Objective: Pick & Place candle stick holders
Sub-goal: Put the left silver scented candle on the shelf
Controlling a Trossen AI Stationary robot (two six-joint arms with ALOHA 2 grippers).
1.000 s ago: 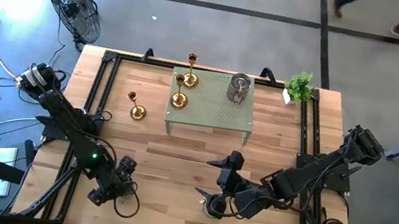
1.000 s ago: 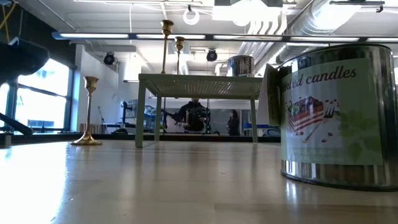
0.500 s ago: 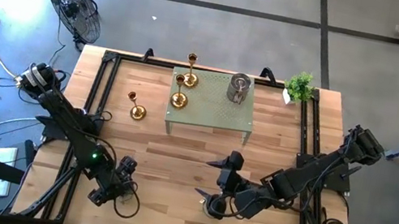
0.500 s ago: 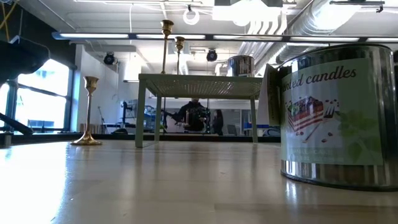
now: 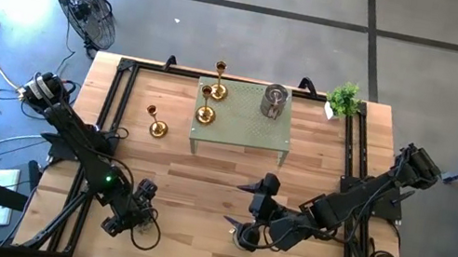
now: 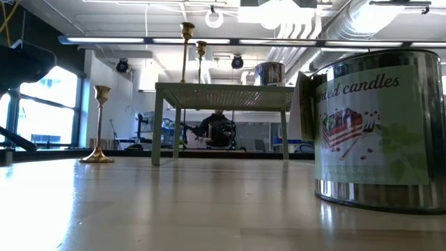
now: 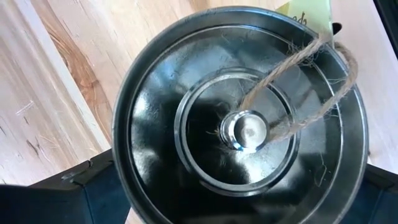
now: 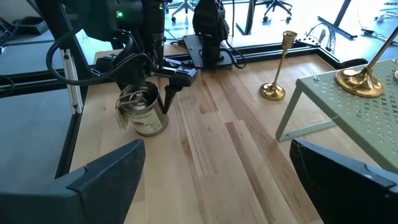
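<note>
My left gripper [image 8: 151, 104] is open and points down over a squat silvery holder [image 7: 242, 124], which stands on the table near its front edge [image 8: 142, 117]. Its fingers stand on either side of the holder. My right gripper [image 5: 241, 206] is open and empty, with another silvery holder [image 5: 245, 235] on the table just beside it. That one shows close up in the low view [image 6: 380, 129]. Two gold holders [image 5: 217, 89] [image 5: 204, 113] and one silvery holder [image 5: 274, 100] stand on the green shelf [image 5: 247, 132]. A third gold holder [image 5: 157, 125] stands on the table left of the shelf. My left gripper straddles the silvery holder's round wall [image 8: 160, 118] from above, one finger [image 8: 168, 94] on each side. The holder's own rim hides the fingertips, so I cannot tell whether they touch it. The holder stands upright on the table.
A small green potted plant [image 5: 344, 99] stands at the far right corner. The shelf stands on thin legs [image 6: 157, 125] with open room beneath. Bare wood lies between the shelf and both grippers. A black frame rail [image 5: 108, 117] runs along the table's sides.
</note>
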